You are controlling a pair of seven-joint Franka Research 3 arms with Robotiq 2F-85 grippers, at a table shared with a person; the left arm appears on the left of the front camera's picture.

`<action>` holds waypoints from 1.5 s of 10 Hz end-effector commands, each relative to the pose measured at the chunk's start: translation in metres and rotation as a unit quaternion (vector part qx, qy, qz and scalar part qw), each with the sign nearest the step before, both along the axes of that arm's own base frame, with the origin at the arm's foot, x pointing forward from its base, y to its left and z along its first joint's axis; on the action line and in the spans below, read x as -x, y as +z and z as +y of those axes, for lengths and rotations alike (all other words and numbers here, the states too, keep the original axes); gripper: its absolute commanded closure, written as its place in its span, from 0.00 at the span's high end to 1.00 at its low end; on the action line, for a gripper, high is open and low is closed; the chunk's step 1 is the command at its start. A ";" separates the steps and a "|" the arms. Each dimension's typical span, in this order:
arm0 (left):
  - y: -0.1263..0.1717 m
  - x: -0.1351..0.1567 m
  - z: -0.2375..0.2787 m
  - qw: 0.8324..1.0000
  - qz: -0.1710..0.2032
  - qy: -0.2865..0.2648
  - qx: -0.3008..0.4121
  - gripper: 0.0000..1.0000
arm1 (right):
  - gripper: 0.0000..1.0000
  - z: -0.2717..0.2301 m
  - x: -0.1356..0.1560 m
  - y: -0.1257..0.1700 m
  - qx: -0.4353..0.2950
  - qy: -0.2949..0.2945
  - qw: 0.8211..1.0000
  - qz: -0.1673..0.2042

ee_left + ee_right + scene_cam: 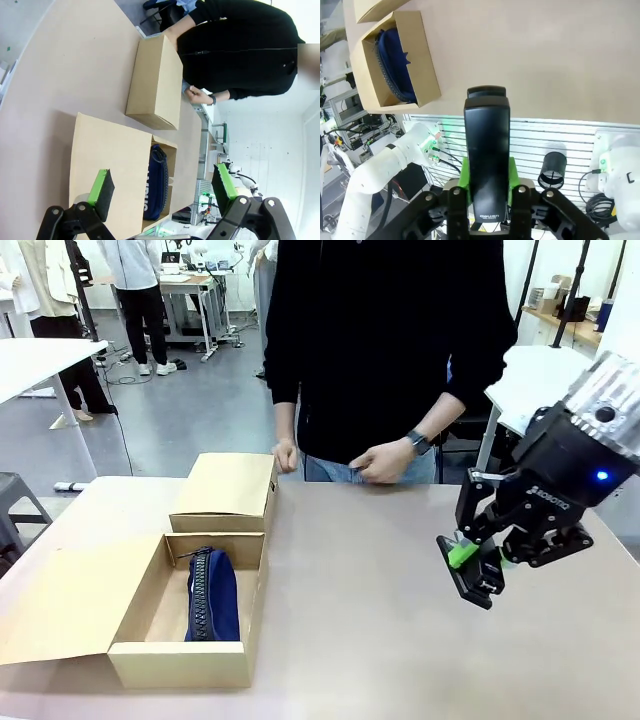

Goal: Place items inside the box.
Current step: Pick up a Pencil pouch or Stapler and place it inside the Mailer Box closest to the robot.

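My right gripper (478, 565) hangs above the right side of the table, shut on a black stapler (470, 582). The right wrist view shows that stapler (487, 150) clamped between the green pads of my right gripper (487, 187), pointing out over the tabletop. The open cardboard box (180, 665) sits at the front left with a navy pouch (212, 595) lying in it. My left gripper (162, 185) hovers open off to the side of the box (110, 150), nothing between its fingers, and the navy pouch (155, 180) with white lettering lies below. The box (422, 60) and pouch (395, 60) also appear far off.
A closed cardboard box (228, 490) stands just behind the open one. A person in black stands at the far edge, hands (385, 460) held near the waist. Bare tabletop (370, 620) stretches between the open box and my right gripper.
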State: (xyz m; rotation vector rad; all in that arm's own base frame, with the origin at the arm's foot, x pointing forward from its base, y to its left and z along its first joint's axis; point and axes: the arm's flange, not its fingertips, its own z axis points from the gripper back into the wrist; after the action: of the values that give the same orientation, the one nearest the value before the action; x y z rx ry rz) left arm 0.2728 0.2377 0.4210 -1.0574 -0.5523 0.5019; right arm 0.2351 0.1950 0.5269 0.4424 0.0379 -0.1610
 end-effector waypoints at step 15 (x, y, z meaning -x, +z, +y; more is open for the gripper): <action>-0.001 0.002 -0.002 1.000 -0.016 -0.002 0.004 1.00 | 0.32 0.350 -0.075 -0.092 0.136 0.128 0.980 -0.068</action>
State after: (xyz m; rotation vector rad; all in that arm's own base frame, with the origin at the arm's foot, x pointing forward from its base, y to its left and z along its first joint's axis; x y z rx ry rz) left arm 0.2730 0.2375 0.4211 -1.0571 -0.5520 0.5014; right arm 0.2995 0.5171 0.4371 0.1994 0.0192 0.1731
